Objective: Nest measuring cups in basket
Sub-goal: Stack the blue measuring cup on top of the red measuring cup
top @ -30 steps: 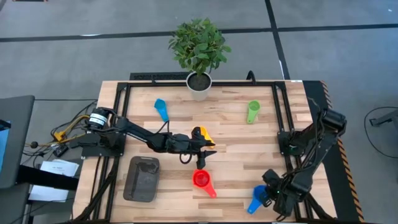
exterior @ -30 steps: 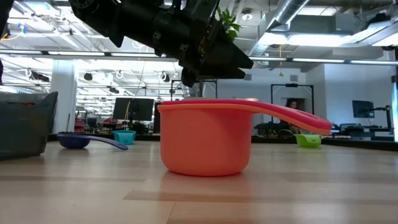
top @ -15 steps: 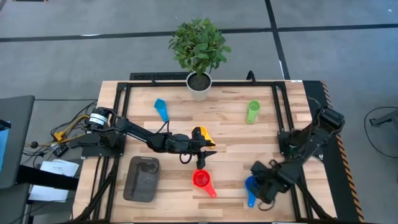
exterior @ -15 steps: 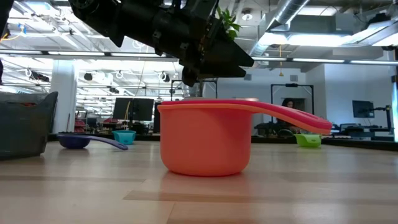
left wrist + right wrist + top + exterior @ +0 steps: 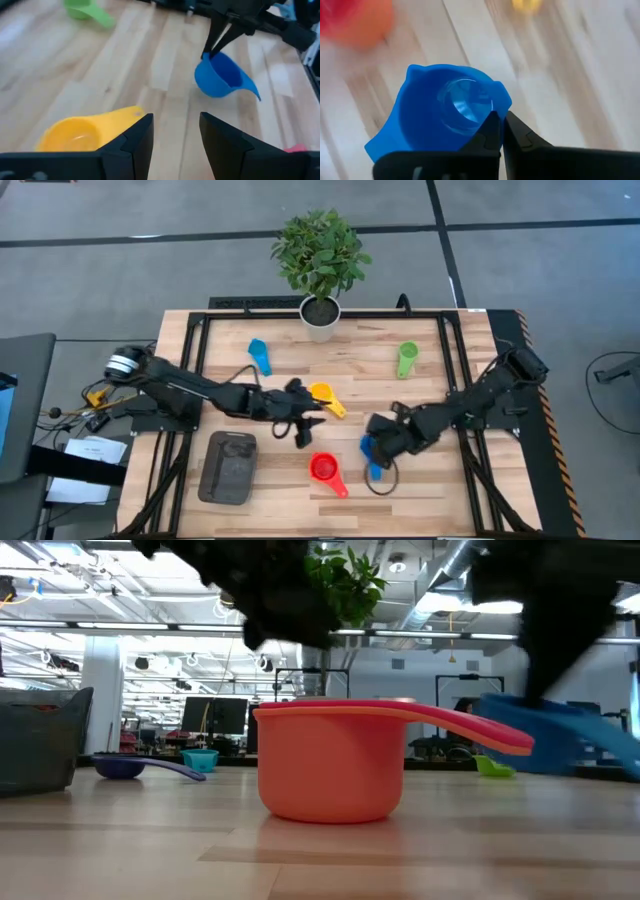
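High view: we see the right gripper (image 5: 374, 448) pinching a smooth blue cup (image 5: 371, 452) by its rim above the plank table (image 5: 440, 380), right of the red cup (image 5: 322, 469); the grey rounded basket (image 5: 228, 467) lies well left. Left wrist view: we see the left gripper (image 5: 175, 132) with fingers spread, just beside the glossy yellow cup (image 5: 85, 132); no writing is legible.

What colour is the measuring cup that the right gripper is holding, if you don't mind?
Blue. The right gripper pinches the rim of the blue cup; the right wrist view shows it best.

Bare table (image 5: 450, 395) lies open between the green cup (image 5: 406, 360) and the right arm. The middle is crowded: yellow cup (image 5: 324, 395), red cup (image 5: 324, 470), and both grippers close together.
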You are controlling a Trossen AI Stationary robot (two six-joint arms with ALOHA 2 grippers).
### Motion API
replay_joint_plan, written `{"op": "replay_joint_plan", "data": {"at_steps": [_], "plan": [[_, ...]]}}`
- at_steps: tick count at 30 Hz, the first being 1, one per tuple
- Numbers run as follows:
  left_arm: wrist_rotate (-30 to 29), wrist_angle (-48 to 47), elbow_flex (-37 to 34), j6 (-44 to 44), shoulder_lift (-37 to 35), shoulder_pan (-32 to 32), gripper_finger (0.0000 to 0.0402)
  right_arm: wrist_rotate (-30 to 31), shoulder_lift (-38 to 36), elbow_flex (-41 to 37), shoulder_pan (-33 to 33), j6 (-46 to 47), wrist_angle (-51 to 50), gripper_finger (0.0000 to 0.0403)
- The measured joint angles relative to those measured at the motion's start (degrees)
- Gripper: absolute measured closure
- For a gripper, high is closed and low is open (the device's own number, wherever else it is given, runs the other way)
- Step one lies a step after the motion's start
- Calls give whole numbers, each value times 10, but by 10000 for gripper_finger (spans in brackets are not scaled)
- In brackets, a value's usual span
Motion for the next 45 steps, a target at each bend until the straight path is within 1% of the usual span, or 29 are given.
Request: {"op": "replay_joint_plan", "data": {"at_steps": [3,6,8,10,12,14,23,27,30,34,39,41,45], "plan": [[-66,-68,-1,3,-51,-22,252,-4,0,25,-36,-79,52,396],[-137,-119,-1,-6,-93,-49,252,-30,0,50,-62,-144,83,395],[-180,-142,-2,-13,-111,-66,252,-57,0,64,-75,-181,105,393],[-214,-171,-2,-25,-124,-83,252,-97,1,76,-88,-220,137,394],[-236,-187,-2,-33,-129,-96,252,-143,11,87,-99,-253,173,396],[-253,-202,-2,-45,-130,-103,252,-177,26,102,-108,-278,181,396],[-261,-238,-2,-99,-126,-108,252,-224,122,205,-112,-371,158,394],[-261,-245,-2,-104,-126,-107,252,-233,154,230,-112,-391,138,394],[-261,-245,-2,-108,-126,-108,252,-233,176,238,-112,-403,112,394],[-272,-250,-2,-114,-126,-108,252,-247,199,243,-112,-406,119,392],[-274,-257,-2,-121,-126,-107,252,-247,202,244,-112,-405,118,386],[-274,-257,-2,-123,-126,-108,252,-247,202,244,-112,-401,116,377],[-274,-260,-2,-126,-126,-108,252,-251,202,243,-112,-386,116,345]]}}
